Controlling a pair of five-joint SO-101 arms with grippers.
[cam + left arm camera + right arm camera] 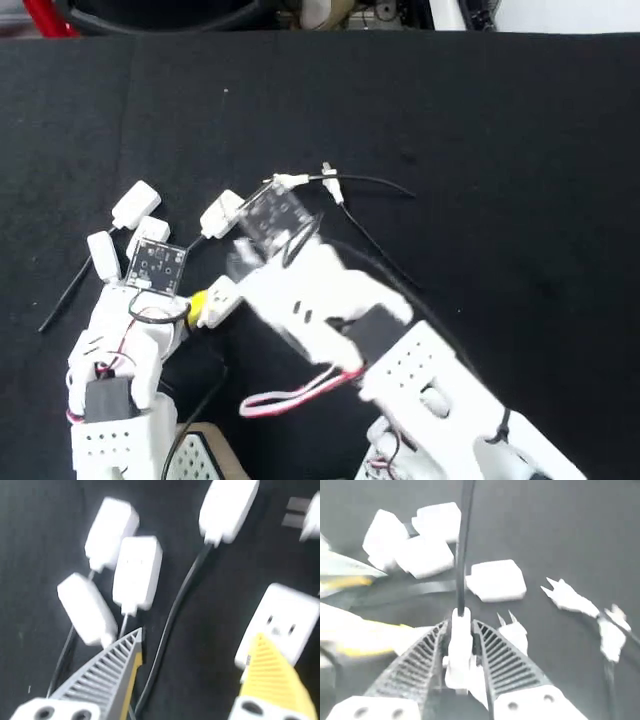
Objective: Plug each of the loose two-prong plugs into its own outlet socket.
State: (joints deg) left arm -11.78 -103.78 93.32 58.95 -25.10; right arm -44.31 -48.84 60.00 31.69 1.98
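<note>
Outlet sockets lie clustered on the black table (500,150) at left. My left pincer (199,635) stands spread, its yellow finger (267,670) touching an outlet socket (285,615). My right pincer (460,625) is clenched on a white plug (457,650) with a black cord (465,540).

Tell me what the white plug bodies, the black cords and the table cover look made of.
White plug bodies: moulded plastic, probably; smooth, rounded edges, slight sheen. Black cords: rubber or vinyl jacket, judging by the limp curves. Table cover: likely matte cloth or felt; no glare.
</note>
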